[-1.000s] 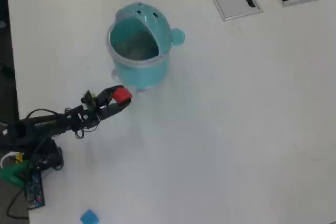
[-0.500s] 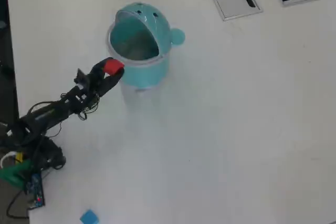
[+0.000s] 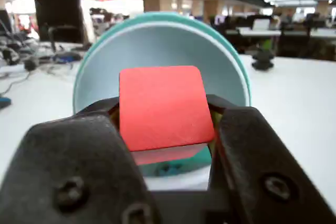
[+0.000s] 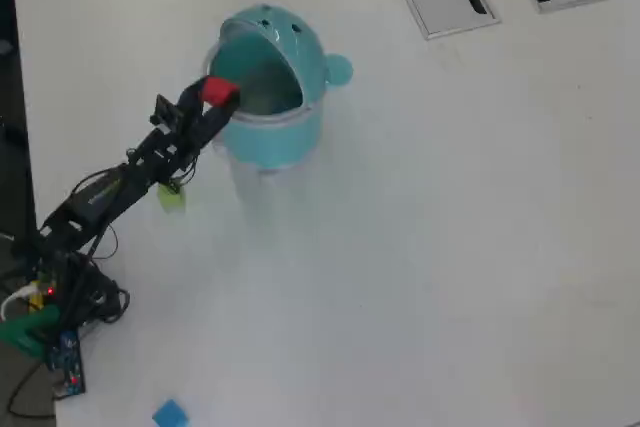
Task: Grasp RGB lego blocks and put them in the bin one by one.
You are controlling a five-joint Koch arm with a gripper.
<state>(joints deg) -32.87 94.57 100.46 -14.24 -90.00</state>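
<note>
Holding the red block (image 4: 219, 92) between its two dark jaws, the gripper (image 4: 212, 104) hangs at the near rim of the bin (image 4: 300, 52), which stands toward the far left part of the table (image 4: 450, 247) in the overhead view. The wrist view shows the jaws narrowed onto the red block (image 3: 163, 106), one pressing each side face, with the bin's (image 3: 231, 56) round mouth filling the picture just behind it.

The block looks like a stiff, light plastic cube with smooth faces, so I judge it could slip if the squeeze eases; opposite flat sides, as taken here, are the sensible place to grip. Being a cube, it has no long axis to speak of; its broad face is turned toward the wrist camera and sits square between the jaws. The bin's hood rises on its far side, with the opening facing the arm and its knob toward the right in the overhead view.

The yellow-green block (image 4: 171, 196) lies on the table beneath the arm, and the blue block (image 4: 169, 413) rests at the near left edge.
</note>
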